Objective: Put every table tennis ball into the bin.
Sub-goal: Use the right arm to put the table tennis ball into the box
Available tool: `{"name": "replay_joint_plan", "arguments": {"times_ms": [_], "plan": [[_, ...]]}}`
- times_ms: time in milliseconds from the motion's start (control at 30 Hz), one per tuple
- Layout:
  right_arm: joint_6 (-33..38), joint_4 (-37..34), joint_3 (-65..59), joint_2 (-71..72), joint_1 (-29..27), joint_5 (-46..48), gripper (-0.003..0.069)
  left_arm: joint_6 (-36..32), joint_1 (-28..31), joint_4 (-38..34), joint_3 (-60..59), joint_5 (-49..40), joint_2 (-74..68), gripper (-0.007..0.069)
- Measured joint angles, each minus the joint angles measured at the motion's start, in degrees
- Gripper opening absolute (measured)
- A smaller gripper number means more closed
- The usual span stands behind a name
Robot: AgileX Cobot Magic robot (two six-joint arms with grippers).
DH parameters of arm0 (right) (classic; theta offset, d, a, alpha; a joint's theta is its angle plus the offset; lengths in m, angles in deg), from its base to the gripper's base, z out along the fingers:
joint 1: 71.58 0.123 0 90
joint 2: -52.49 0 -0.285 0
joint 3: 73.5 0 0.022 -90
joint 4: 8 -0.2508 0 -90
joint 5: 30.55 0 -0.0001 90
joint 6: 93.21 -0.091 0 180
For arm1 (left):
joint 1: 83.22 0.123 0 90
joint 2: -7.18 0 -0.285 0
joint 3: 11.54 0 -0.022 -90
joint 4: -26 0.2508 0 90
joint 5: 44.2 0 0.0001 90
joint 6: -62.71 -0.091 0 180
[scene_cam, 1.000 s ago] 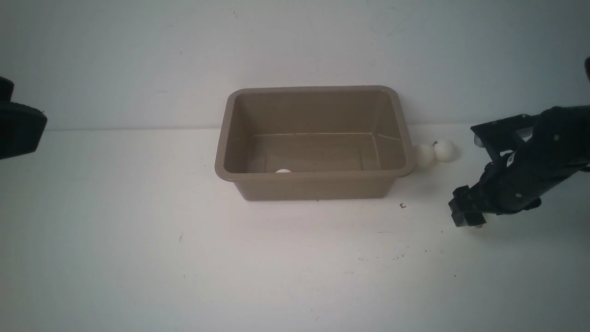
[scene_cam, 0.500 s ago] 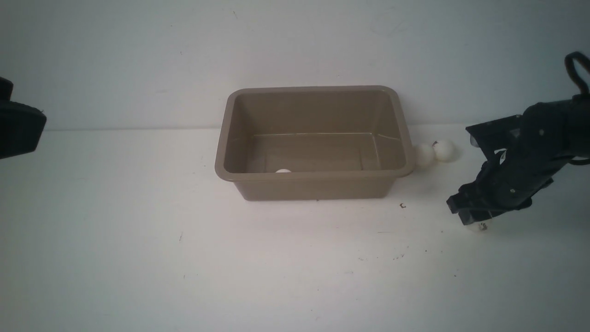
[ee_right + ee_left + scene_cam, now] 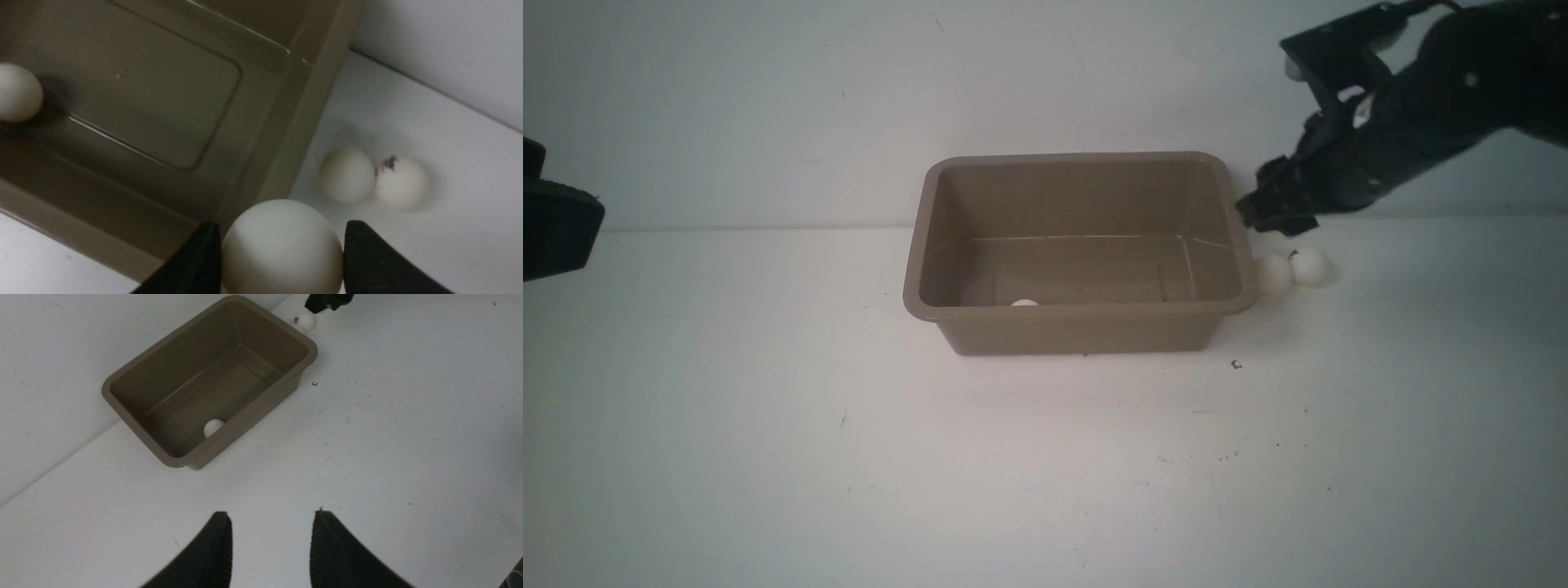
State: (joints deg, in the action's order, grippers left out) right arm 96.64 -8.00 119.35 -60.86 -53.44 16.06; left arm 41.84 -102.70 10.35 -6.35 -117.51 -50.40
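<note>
Bin [image 3: 1078, 331]: brown plastic, rounded corners, flared rim.
Right gripper [image 3: 282, 223]: clamped on a smooth, round white ball [image 3: 282, 253].
Left gripper [image 3: 271, 514]: ribbed black jaws apart, empty.

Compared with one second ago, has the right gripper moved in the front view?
Yes. The right gripper, holding a ball, rose off the table and went toward the bin, now above the two loose balls at its right rim.

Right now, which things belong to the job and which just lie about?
Job: rectangular taupe-brown plastic bin; small white matte ball inside it; held ball between the right jaws; plain ball and logo-marked ball beside it.
Lying about: tiny dark scrap on white table.
</note>
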Motion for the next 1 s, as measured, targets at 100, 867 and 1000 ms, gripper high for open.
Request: {"name": "replay_joint_plan", "arguments": {"times_ms": [100, 867, 1000], "plan": [[0.0, 0.0, 6.4, -4.8, 1.8, 2.7, 0.0349, 0.0, 0.0, 0.0, 0.0, 0.0, 0.0, 0.0247], [3.4, -6.8, 19.1, -18.4, 2.8, 8.7, 0.0493, 0.0, 0.0, 0.0, 0.0, 0.0, 0.0, 0.0247], [1.0, -1.5, 19.1, -16.5, 2.4, 8.3, 0.0505, 0.0, 0.0, 0.1, 0.0, 0.0, 0.0, 0.0247]]}}
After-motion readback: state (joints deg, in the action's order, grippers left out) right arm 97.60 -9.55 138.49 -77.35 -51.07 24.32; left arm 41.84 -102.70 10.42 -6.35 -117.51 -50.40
